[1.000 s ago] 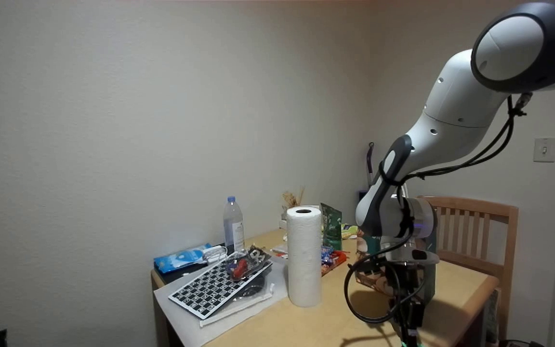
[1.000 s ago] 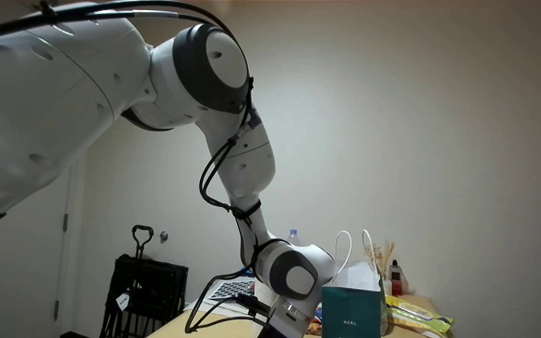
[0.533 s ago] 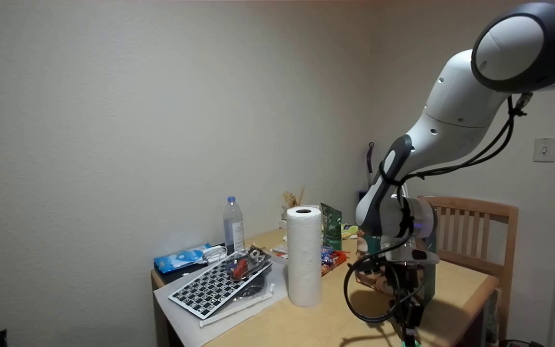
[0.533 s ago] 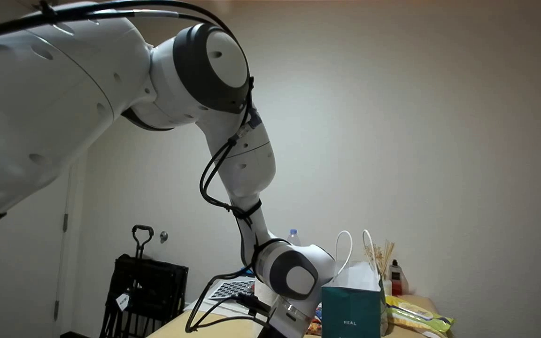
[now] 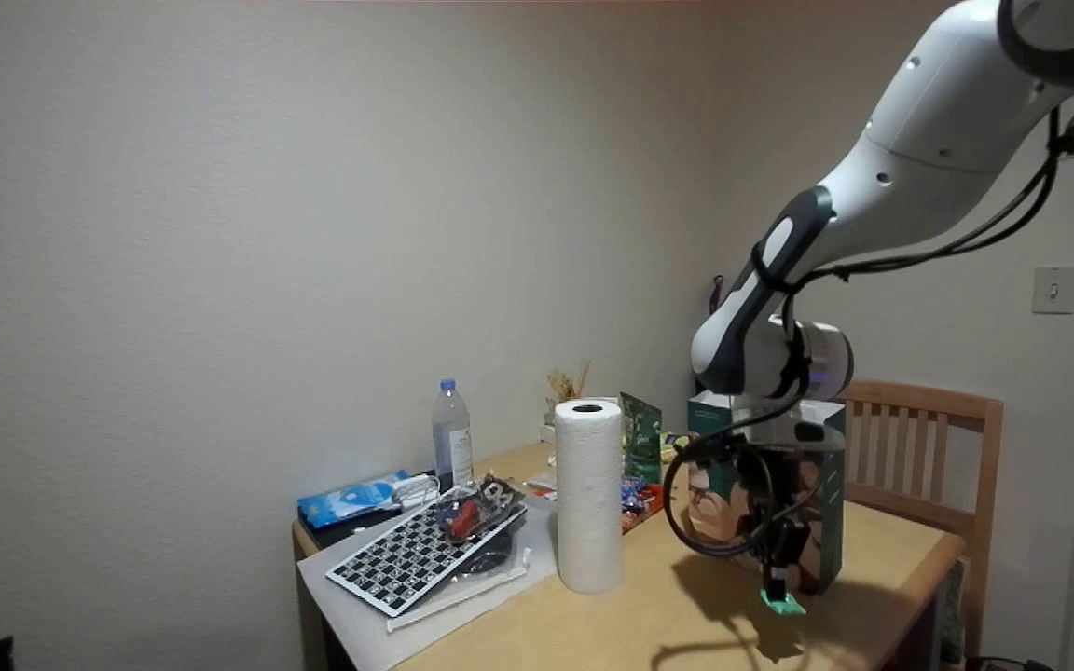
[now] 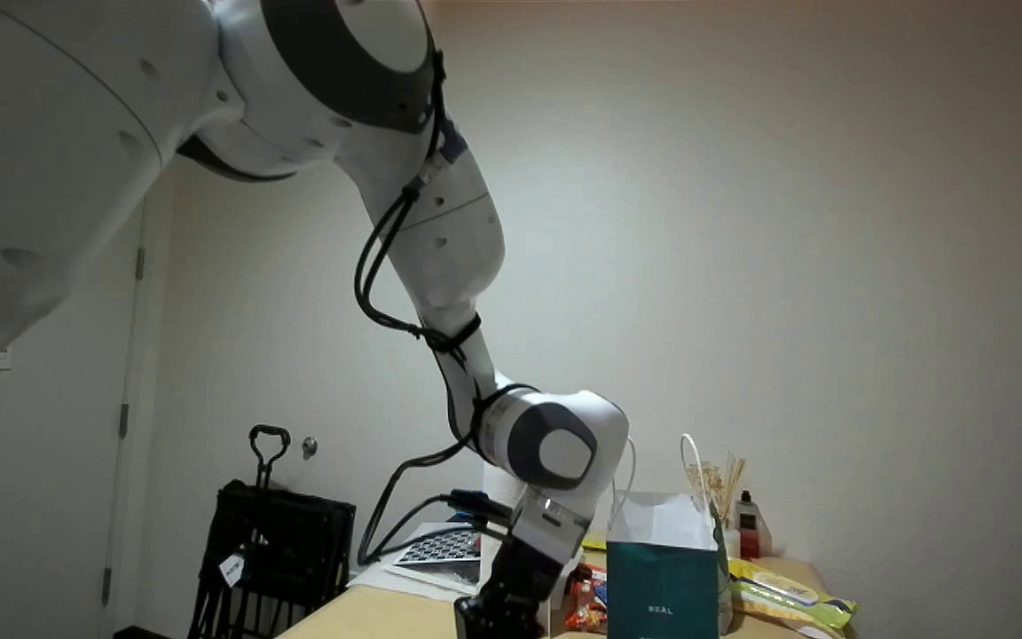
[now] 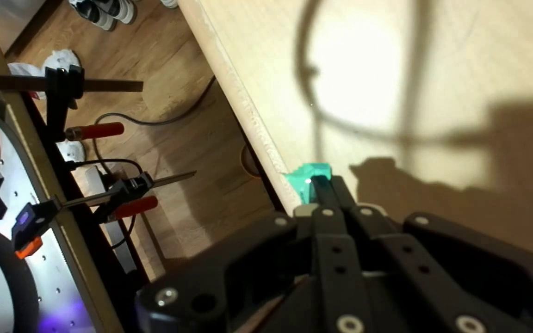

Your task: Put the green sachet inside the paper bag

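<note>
My gripper [image 7: 329,180] pinches the green sachet [image 5: 784,606] low above the table [image 5: 518,638]; the upright paper bag [image 6: 662,586] rises higher nearby. Paper towel roll [image 5: 589,503] stands between bag and checkered board [image 5: 411,559].

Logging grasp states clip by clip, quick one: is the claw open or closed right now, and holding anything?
Claw: closed, holding the sachet.
</note>
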### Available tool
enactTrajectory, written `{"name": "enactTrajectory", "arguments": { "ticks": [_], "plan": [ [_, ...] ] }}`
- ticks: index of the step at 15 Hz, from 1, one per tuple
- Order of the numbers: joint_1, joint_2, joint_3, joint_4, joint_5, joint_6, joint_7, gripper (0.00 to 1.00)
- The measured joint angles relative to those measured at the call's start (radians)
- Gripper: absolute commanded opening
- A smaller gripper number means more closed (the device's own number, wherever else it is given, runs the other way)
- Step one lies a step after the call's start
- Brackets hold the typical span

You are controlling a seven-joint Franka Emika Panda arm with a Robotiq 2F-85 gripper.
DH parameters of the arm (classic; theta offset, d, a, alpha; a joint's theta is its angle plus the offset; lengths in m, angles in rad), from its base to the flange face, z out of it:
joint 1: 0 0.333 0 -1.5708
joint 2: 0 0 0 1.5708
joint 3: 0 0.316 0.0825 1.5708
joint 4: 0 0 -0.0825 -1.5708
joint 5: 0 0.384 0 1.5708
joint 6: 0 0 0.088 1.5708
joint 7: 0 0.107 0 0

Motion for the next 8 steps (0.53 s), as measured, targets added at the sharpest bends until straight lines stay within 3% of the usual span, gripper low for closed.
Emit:
{"name": "enactTrajectory", "arguments": {
  "ticks": [8],
  "plan": [
    [0.007, -0.428, -0.003, -0.089, -0.135, -0.065, 0.195, 0.01]
  ]
}}
